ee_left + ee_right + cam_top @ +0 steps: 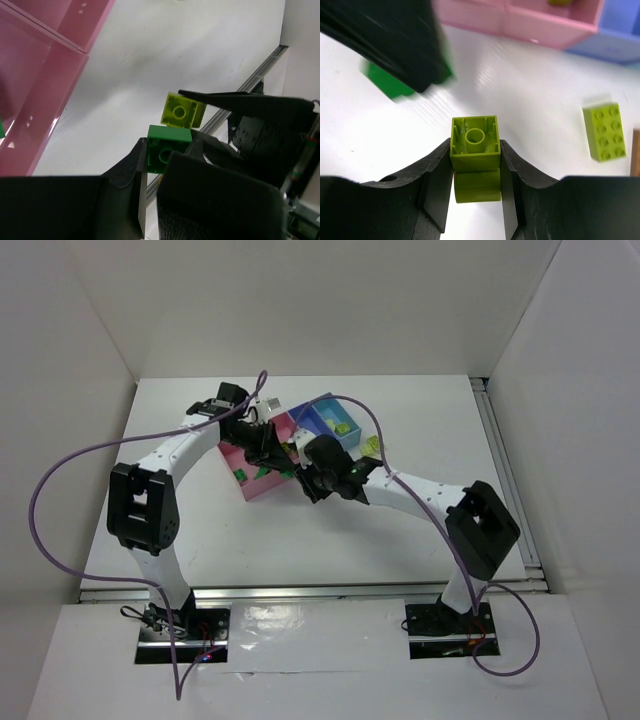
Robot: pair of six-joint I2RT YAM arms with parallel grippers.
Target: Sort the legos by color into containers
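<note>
Right end effector [475, 152] is clamping a yellow-green lego [475, 136] between its fingers, over the table [535, 105]. Left end effector [168, 156] is gripping a dark green lego [170, 136] near the pink containers [30, 90].

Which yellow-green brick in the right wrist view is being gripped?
The square yellow-green brick, clamped between the right gripper fingers with its hollow underside facing the camera. The longer yellow-green brick lies studs-up on the table, off to the right, untouched.
</note>
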